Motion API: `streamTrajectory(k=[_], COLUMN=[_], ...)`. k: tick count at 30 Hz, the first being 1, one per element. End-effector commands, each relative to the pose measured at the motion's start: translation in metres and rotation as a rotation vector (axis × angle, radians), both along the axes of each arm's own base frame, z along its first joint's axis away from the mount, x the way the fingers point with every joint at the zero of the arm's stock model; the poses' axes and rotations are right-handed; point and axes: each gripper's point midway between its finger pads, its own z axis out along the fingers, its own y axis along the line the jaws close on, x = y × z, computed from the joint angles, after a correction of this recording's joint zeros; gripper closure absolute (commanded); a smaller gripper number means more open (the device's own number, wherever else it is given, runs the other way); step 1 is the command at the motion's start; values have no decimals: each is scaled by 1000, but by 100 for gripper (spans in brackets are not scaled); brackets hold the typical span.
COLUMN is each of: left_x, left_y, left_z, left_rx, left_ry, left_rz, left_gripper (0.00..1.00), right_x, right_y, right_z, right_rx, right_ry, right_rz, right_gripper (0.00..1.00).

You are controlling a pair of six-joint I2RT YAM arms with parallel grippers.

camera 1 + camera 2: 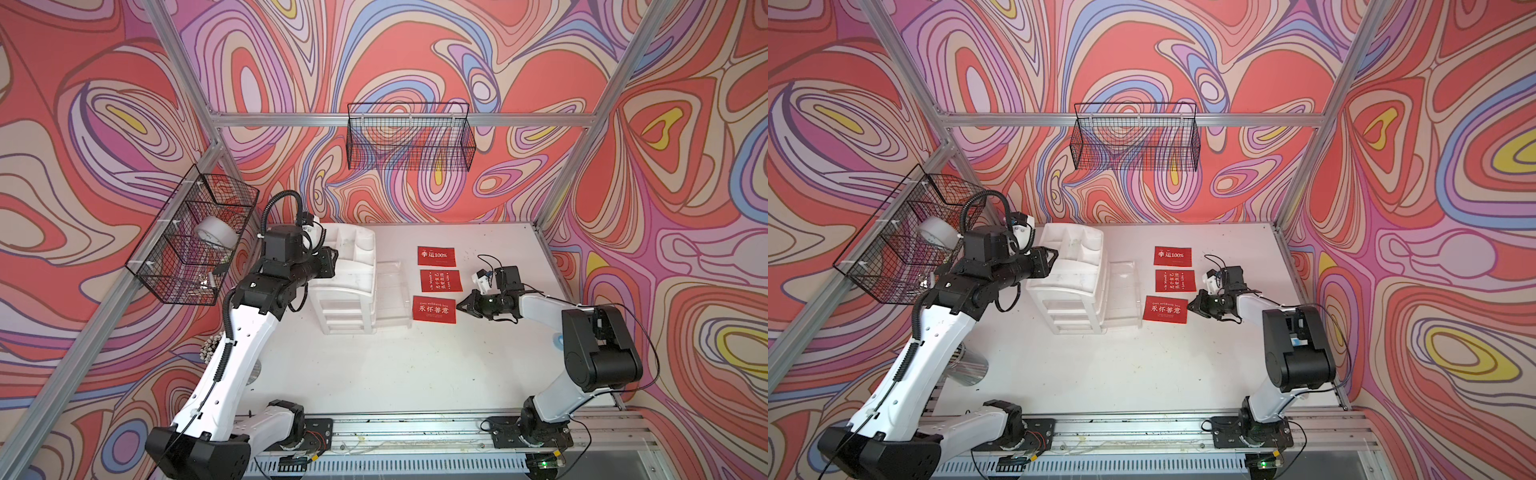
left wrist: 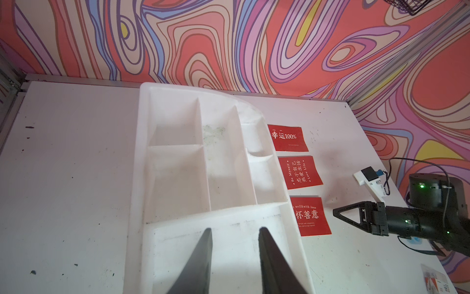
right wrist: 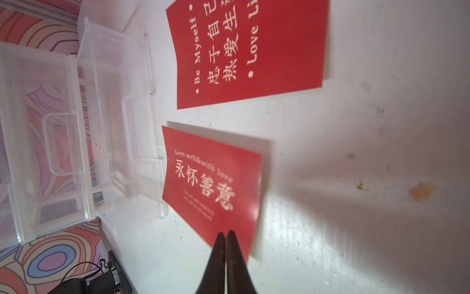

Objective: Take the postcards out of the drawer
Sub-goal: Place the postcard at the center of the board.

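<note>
Three red postcards lie in a row on the white table right of the drawer: far, middle and near. The clear drawer stands pulled out of the white organizer, and nothing shows inside it. My right gripper is shut, its tips at the near postcard's right edge. I cannot tell whether it pinches the card. In the right wrist view the shut tips overlap that card's corner. My left gripper hangs open over the organizer's compartmented top with nothing between its fingers.
A wire basket hangs on the back wall. Another on the left wall holds a tape roll. A metal cup lies under my left arm. A small clear box sits at the table's near right.
</note>
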Motion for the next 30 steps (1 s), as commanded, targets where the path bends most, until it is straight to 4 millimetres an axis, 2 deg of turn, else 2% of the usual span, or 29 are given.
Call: streamTrajectory(k=[1,10,20,23,30], left_x=[-7,-7,-5,-6,-9], left_y=[3,4,10,14,20], left_z=[-1,-2,-5,-2,-3], left_rx=[7,2,30,39,55], left_ry=[7,8,26,24,29], left_rz=[-3,-2,25,33,53], left_gripper=[66,66,66,66,66], right_x=[4,8,9,8,3], right_y=[-5,1,25,35,76], right_z=[-1,11,14,9,-4], right_rx=[-16,17,23,25,11], right_ry=[-5,-31,-44,-33,-16], right_rz=[-4,18,66,88,158], right_gripper=[94,92,90,89,89])
